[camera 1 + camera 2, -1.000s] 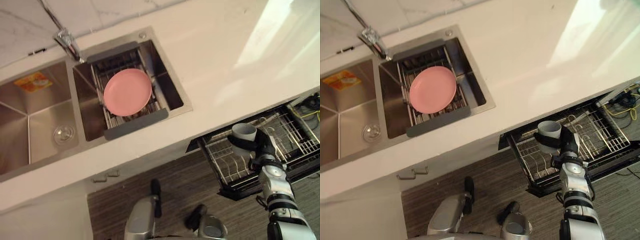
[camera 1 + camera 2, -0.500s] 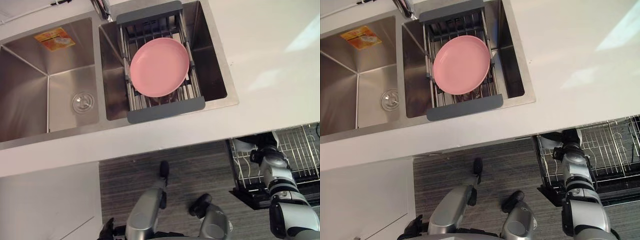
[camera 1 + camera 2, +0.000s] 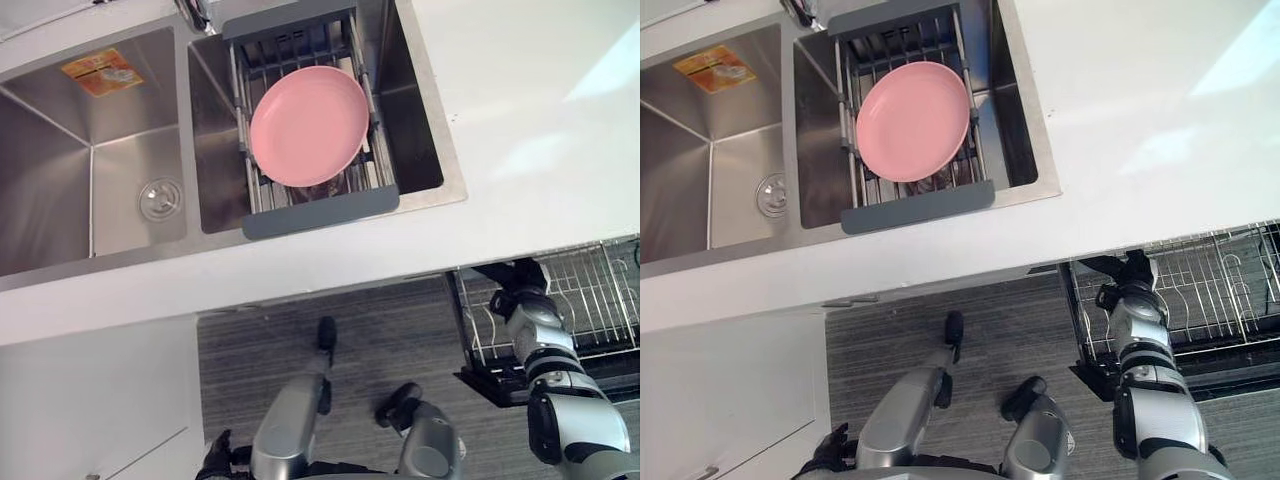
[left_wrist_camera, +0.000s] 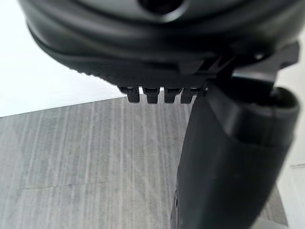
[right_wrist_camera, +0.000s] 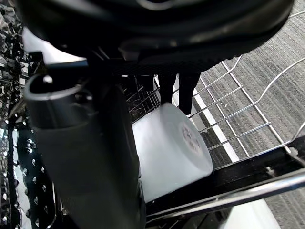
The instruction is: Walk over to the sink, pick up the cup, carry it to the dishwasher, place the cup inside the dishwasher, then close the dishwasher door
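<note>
Where the wire dishwasher rack (image 3: 596, 300) juts out from under the front edge of the white counter (image 3: 500, 120), the right hand (image 5: 81, 143) reaches in just below that edge. Right wrist view: hand open around the cup (image 5: 167, 148), thumb laid along one side of it, fingertips (image 5: 166, 88) coming down over the other side. Cup is pale grey-white, tipped on its side with its round base toward the wrist camera. It sits inside the rack, low among the wires. The rack's dark left side frame runs just beside the cup. Left hand (image 4: 224, 157) hangs low in front of the counter, over the grey striped floor (image 3: 380, 330); fingers relaxed, nothing in them. Set into the counter top is a steel double sink (image 3: 60, 190). One basin holds a grey drainer (image 3: 320, 213) with a pink plate (image 3: 308, 125) lying on it. The other basin has a round drain (image 3: 160, 198) in its bottom and an orange sticker (image 3: 100, 72) on its back wall.
</note>
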Controlling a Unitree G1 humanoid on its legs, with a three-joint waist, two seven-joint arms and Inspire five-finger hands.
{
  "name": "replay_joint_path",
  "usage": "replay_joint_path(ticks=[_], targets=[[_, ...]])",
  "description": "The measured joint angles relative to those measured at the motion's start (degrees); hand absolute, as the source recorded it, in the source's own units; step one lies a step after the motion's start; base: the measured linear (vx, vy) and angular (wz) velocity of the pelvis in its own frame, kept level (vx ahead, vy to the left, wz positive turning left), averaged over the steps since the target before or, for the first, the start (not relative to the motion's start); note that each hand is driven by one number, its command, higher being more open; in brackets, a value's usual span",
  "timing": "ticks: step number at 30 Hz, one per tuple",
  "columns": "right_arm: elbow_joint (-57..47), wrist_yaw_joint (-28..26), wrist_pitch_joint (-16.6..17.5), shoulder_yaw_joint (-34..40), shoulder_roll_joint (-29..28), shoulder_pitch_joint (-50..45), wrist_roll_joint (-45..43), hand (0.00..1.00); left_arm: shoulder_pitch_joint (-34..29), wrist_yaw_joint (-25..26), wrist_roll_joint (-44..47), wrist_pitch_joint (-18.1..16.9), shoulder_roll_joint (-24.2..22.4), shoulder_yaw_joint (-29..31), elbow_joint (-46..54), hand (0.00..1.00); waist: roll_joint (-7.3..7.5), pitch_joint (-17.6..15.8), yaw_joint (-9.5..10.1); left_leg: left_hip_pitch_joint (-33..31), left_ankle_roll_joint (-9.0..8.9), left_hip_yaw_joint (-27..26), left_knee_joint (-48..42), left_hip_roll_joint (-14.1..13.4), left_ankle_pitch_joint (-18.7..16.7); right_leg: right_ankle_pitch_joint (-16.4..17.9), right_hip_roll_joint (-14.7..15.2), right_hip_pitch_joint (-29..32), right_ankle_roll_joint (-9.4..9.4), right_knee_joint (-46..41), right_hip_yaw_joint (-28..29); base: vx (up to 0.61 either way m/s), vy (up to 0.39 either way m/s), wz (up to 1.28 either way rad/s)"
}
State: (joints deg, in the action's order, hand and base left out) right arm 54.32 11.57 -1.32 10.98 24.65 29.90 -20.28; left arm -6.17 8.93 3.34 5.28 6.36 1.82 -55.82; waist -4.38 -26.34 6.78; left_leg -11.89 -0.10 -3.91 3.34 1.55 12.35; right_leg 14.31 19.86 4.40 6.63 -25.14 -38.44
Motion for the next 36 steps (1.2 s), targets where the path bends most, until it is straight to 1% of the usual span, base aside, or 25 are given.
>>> replay_joint_path(ticks=[2,6,7,9,10,11,13,14,15,16,17,18,19,21,23,24,25,26,27,28,29,30,32,33,36], targets=[[-4.85,2.15,0.78,0.01,-2.71,-3.26,1.22,1.00,0.00,0.02,-0.03,-0.05,0.05,0.02,0.44,1.00,0.05,-0.03,-0.09,1.91,-0.52,-1.05,0.81,-0.13,-0.41,-0.12,-0.25,-1.13,0.19,0.77,0.91,-0.01,-0.057,-0.24],[-12.51,4.28,2.84,0.69,-6.40,-9.26,1.93,1.00,-0.20,0.71,0.01,-0.02,0.05,0.14,1.51,1.00,0.24,0.01,-0.41,4.32,-0.54,-2.68,1.29,-0.86,-0.92,-0.89,-1.19,-2.84,0.47,3.06,2.51,0.00,-0.049,-0.30],[-15.60,4.67,3.72,1.87,-7.81,-11.42,1.86,1.00,-0.50,1.14,0.10,0.06,0.05,0.27,1.57,1.00,0.37,0.09,-0.65,5.26,-0.54,-3.89,1.30,-1.26,-1.27,-1.49,-1.86,-3.36,0.51,4.22,3.70,0.01,-0.049,-0.55],[-20.32,4.83,5.22,3.11,-9.50,-14.56,1.68,1.00,-1.46,1.63,0.34,0.44,-0.02,0.70,1.62,1.00,0.88,0.54,-1.67,6.39,-0.80,-5.62,1.27,-1.96,-1.94,-2.53,-2.97,-4.03,0.54,6.38,5.38,0.01,-0.047,-0.58],[-23.89,4.90,5.97,4.36,-10.63,-17.02,1.52,1.00,-2.07,1.97,0.41,0.63,-0.04,1.40,1.61,1.00,1.42,0.96,-2.31,7.16,-0.96,-6.87,1.10,-2.51,-2.48,-3.30,-3.81,-4.63,0.54,7.98,6.52,0.04,-0.059,-0.57],[-27.53,5.14,6.53,5.84,-11.93,-19.46,0.64,1.00,-2.79,2.16,0.43,0.67,-0.10,2.50,1.57,1.00,2.09,1.98,-3.07,7.53,-1.25,-7.89,0.70,-3.01,-3.11,-4.07,-4.60,-5.09,0.45,9.60,7.46,0.03,-0.048,-0.55],[-32.35,5.13,7.44,7.96,-13.24,-22.67,-2.05,1.00,-3.65,2.56,0.73,0.53,-0.09,3.33,1.45,1.00,2.90,2.98,-3.84,8.18,-1.51,-9.13,-0.52,-3.65,-4.21,-4.94,-5.47,-6.03,0.40,11.50,8.73,0.04,-0.050,-0.48],[-36.23,4.69,8.55,9.62,-14.08,-25.28,-3.91,1.00,-4.48,3.16,1.72,0.25,-0.06,3.47,1.40,1.00,3.35,3.96,-4.38,8.48,-1.59,-10.18,-1.92,-4.29,-5.38,-5.57,-6.20,-6.84,0.38,12.96,9.74,0.06,-0.075,-0.61],[-40.96,3.27,10.74,11.48,-15.06,-28.46,-6.82,1.00,-5.72,4.54,3.37,-0.36,-0.15,3.44,1.41,1.00,3.64,5.26,-5.06,8.56,-1.80,-11.07,-3.86,-5.06,-6.80,-6.28,-6.95,-7.74,0.28,14.60,10.65,0.04,-0.054,-0.47],[-42.01,2.84,11.26,11.80,-15.24,-29.06,-7.59,1.00,-5.98,4.89,3.73,-0.47,-0.19,3.43,1.42,1.00,3.67,5.50,-5.35,8.56,-1.83,-11.26,-4.29,-5.27,-7.21,-6.41,-7.17,-7.94,0.17,15.00,10.79,0.02,-0.053,-0.37],[-44.82,1.52,12.77,12.75,-15.96,-30.60,-9.25,1.00,-6.66,5.81,4.69,-0.73,-0.37,3.45,1.42,1.00,3.76,5.94,-5.97,8.58,-2.03,-11.78,-5.69,-5.95,-8.14,-6.97,-7.90,-8.75,0.05,16.28,11.29,-0.01,-0.048,-0.34],[-48.59,-1.08,14.65,13.72,-16.96,-32.31,-12.28,1.00,-7.15,6.91,6.38,-0.59,-0.51,3.48,1.44,1.00,3.70,6.47,-6.30,8.52,-2.32,-12.69,-7.33,-6.89,-9.21,-7.69,-8.81,-9.36,-0.38,17.74,11.93,-0.02,-0.077,-0.44],[-51.39,-2.77,15.63,13.96,-17.74,-33.53,-13.91,1.00,-7.48,7.40,7.26,-0.27,-0.64,3.67,1.46,1.00,3.66,7.03,-6.56,8.45,-2.48,-13.21,-8.26,-7.61,-9.71,-8.15,-9.50,-9.73,-0.64,18.64,12.49,-0.03,-0.068,-0.42],[-57.51,-7.83,16.67,13.90,-19.76,-36.03,-17.21,1.00,-7.84,7.25,7.92,2.17,-0.93,5.63,1.46,1.00,3.61,8.25,-7.55,8.14,-2.89,-13.43,-10.04,-8.92,-10.53,-8.85,-10.82,-10.77,-1.15,20.23,12.68,-0.03,-0.068,-0.17],[-63.28,-13.85,17.12,12.67,-21.56,-37.73,-19.18,1.00,-7.87,6.37,7.87,4.83,-1.24,7.17,1.76,1.00,3.27,8.94,-7.98,7.79,-2.96,-13.67,-10.98,-9.70,-10.63,-9.07,-11.46,-11.50,-1.45,20.69,12.12,-0.06,-0.067,0.06],[-64.61,-15.35,17.12,11.97,-21.81,-38.02,-19.43,1.00,-7.87,5.97,7.87,5.58,-1.24,7.33,1.74,1.00,3.11,9.30,-8.03,7.52,-2.92,-13.87,-11.19,-9.86,-10.66,-9.09,-11.52,-11.60,-1.48,20.74,11.83,-0.08,-0.039,0.22],[-66.99,-18.17,17.11,10.05,-21.95,-38.44,-20.70,1.00,-7.77,4.76,7.77,7.24,-1.23,7.67,1.73,1.00,2.67,9.94,-8.20,6.94,-2.16,-15.63,-11.90,-10.42,-11.27,-9.10,-11.52,-11.87,-1.50,20.73,10.87,-0.06,0.001,0.38],[-68.61,-21.30,17.12,7.75,-21.92,-38.47,-21.34,1.00,-7.61,2.86,7.34,9.15,-1.00,8.03,1.62,1.00,2.20,10.42,-8.46,6.88,-2.01,-20.12,-13.54,-12.09,-12.35,-9.10,-11.42,-12.50,-1.50,20.72,9.59,-0.04,0.013,0.47],[-69.15,-22.81,17.15,6.49,-21.81,-38.43,-21.35,1.00,-7.54,1.74,7.02,10.07,-0.89,8.03,1.54,1.00,1.92,10.69,-8.70,6.87,-2.02,-22.51,-14.48,-13.05,-12.60,-9.10,-11.33,-12.78,-1.48,20.71,8.81,-0.02,0.033,0.57],[-69.73,-25.54,17.14,3.60,-21.26,-38.19,-21.32,1.00,-7.48,-0.13,6.72,11.65,-0.99,7.95,1.38,1.00,1.31,11.20,-9.10,6.69,-1.54,-24.86,-15.81,-13.86,-12.71,-9.09,-10.95,-13.15,-1.21,20.57,7.57,-0.02,0.067,0.42],[-69.73,-27.56,16.79,0.52,-20.68,-37.75,-21.27,1.00,-7.52,-1.87,6.73,12.70,-1.37,7.89,1.23,1.00,0.84,11.50,-8.89,6.38,-1.04,-25.06,-16.58,-13.71,-13.00,-8.96,-10.42,-13.09,-0.83,20.11,7.40,-0.02,0.088,0.32],[-69.69,-28.28,16.38,-1.36,-20.58,-37.49,-21.24,1.00,-7.57,-2.64,6.73,13.10,-1.60,7.86,1.06,1.00,0.65,11.60,-8.77,6.32,-1.02,-24.97,-16.77,-13.50,-13.14,-8.87,-10.16,-13.09,-0.66,19.86,7.34,-0.04,0.109,0.13],[-69.34,-30.22,14.84,-7.90,-20.44,-37.23,-21.15,1.00,-7.75,-4.57,6.76,14.52,-1.95,7.69,0.89,1.00,0.04,12.83,-8.24,5.56,-0.58,-24.80,-16.67,-12.44,-13.91,-8.48,-8.96,-12.26,-0.02,18.57,6.81,-0.04,0.096,0.16],[-69.12,-30.66,14.62,-8.99,-20.40,-37.16,-21.17,1.00,-7.75,-4.68,6.75,14.50,-2.01,7.57,0.79,1.00,-0.13,13.08,-8.16,5.38,-0.42,-24.98,-16.67,-12.28,-14.00,-8.44,-8.83,-12.15,0.11,18.40,6.55,-0.01,0.076,0.26],[-68.22,-31.46,14.33,-10.48,-20.29,-37.16,-21.17,1.00,-7.75,-5.02,6.37,13.55,-2.06,6.81,-0.69,1.00,-0.79,14.39,-8.45,5.35,0.37,-29.98,-16.54,-12.60,-13.93,-8.56,-7.37,-12.69,0.98,18.40,3.66,0.03,0.054,0.51]])
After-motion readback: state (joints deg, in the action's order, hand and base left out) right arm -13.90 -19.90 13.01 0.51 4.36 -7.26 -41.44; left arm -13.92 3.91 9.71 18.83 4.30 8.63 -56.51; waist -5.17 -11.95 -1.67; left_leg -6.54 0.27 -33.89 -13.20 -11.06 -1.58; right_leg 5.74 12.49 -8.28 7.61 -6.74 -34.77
